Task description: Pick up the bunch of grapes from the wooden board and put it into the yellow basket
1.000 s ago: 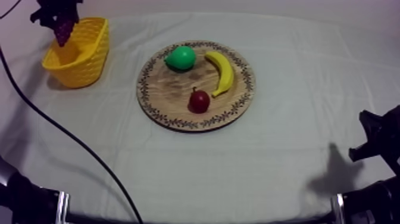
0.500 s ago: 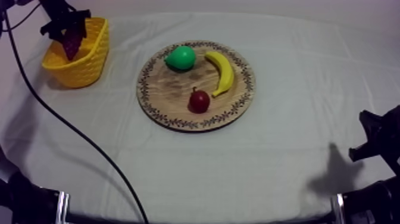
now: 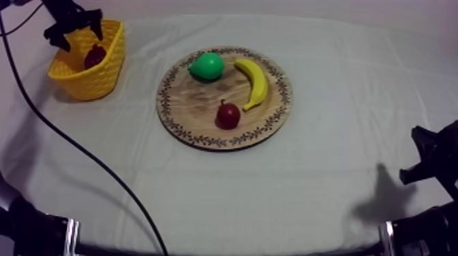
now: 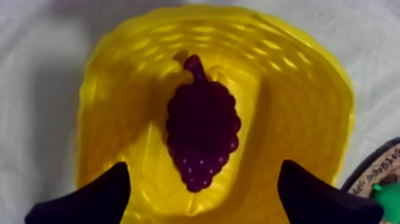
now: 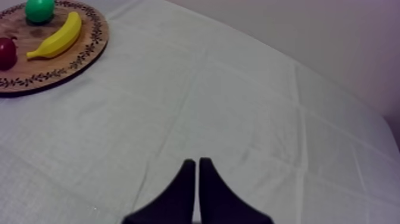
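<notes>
My left gripper (image 3: 76, 28): jaws spread wide, nothing in them, arm reaching in over yellow basket (image 3: 102, 71). Bunch of grapes (image 4: 202, 134) lying inside basket right underneath, clear of both fingers. Right gripper (image 5: 197, 167): pinched together, empty, parked low over cloth (image 5: 238, 89).

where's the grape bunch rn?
The bunch of grapes lies inside the yellow basket at the table's left side in the top view, under the open left tool.
</notes>
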